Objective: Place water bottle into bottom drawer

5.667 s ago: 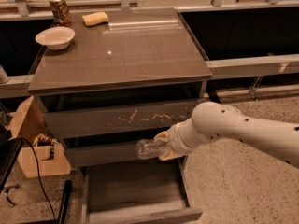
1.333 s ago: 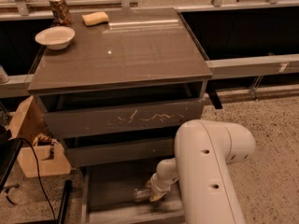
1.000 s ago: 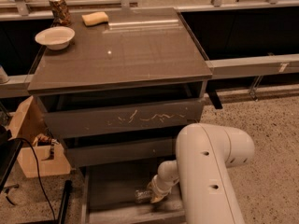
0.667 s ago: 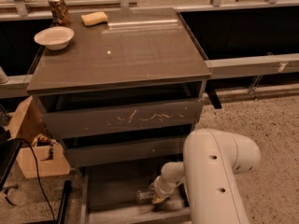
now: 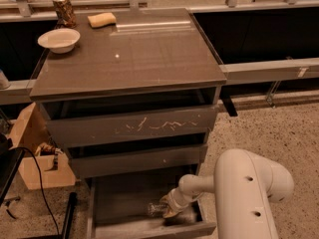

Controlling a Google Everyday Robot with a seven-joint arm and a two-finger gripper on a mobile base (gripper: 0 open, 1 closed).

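Note:
The water bottle (image 5: 154, 209), clear plastic, lies on its side inside the pulled-out bottom drawer (image 5: 119, 203), near its front right part. My gripper (image 5: 167, 209) reaches down into the drawer from the right and is closed on the bottle's right end, low over the drawer floor. The white arm (image 5: 244, 193) bends in from the lower right and crosses the drawer's right side.
The middle drawer (image 5: 134, 159) and the scratched top drawer (image 5: 132, 126) are above, slightly ajar. On the cabinet top are a white bowl (image 5: 59, 39), a patterned can (image 5: 64, 10) and a yellow sponge (image 5: 101, 19). A cardboard box (image 5: 32, 153) and a black cable (image 5: 42, 193) are at the left.
The arm's big elbow has shifted to the right. The gripper and bottle have stayed low in the bottom drawer, almost in the same spot.

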